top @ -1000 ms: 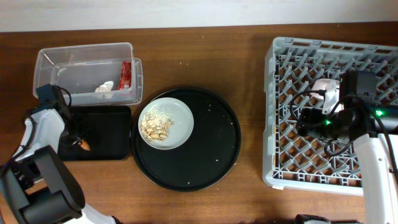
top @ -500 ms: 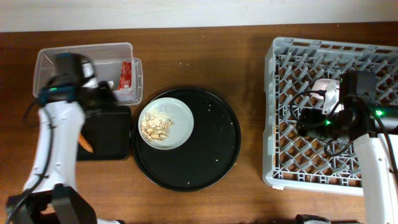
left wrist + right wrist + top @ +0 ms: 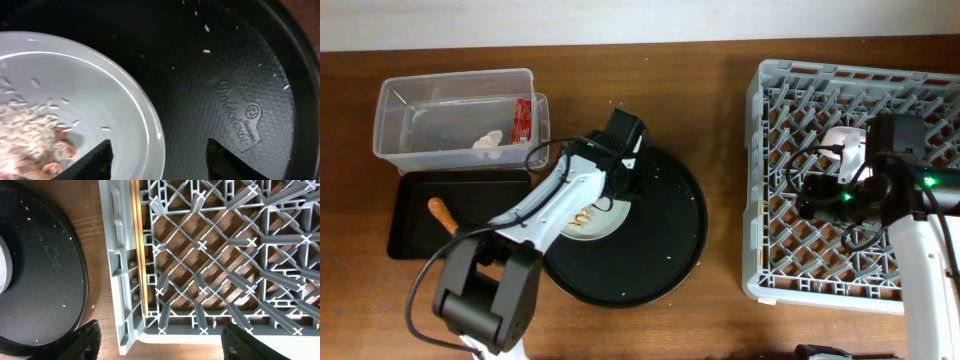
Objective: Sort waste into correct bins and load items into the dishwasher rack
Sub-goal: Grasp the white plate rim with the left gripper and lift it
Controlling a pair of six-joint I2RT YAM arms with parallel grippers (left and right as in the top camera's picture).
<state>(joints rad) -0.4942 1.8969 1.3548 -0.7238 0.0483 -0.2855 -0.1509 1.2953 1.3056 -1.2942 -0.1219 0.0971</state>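
Observation:
The grey-green plate (image 3: 610, 212) sits on the left of the round black tray (image 3: 660, 240), mostly under my left arm. It holds beige food scraps (image 3: 30, 145). My left gripper (image 3: 620, 188) is open, its fingers (image 3: 159, 160) astride the plate's (image 3: 85, 95) right rim. The clear tub (image 3: 420, 100) holds the red wrapper (image 3: 523, 120) and white tissue (image 3: 487, 141). The orange stick (image 3: 442, 214) lies in the shallow black tray (image 3: 490, 225). My right gripper (image 3: 810, 195) is open and empty (image 3: 160, 340) over the grey rack's (image 3: 840, 250) front left corner.
A white dish (image 3: 842, 142), half hidden by my right arm, sits in the rack. A thin wooden stick (image 3: 136, 245) lies along the rack's (image 3: 200, 245) left wall inside. Bare wooden table separates the round tray (image 3: 40, 270) from the rack.
My left arm has swung right from the black tray, past the tub, to the plate on the round tray. The orange stick now lies free in the black tray. The right arm has not moved.

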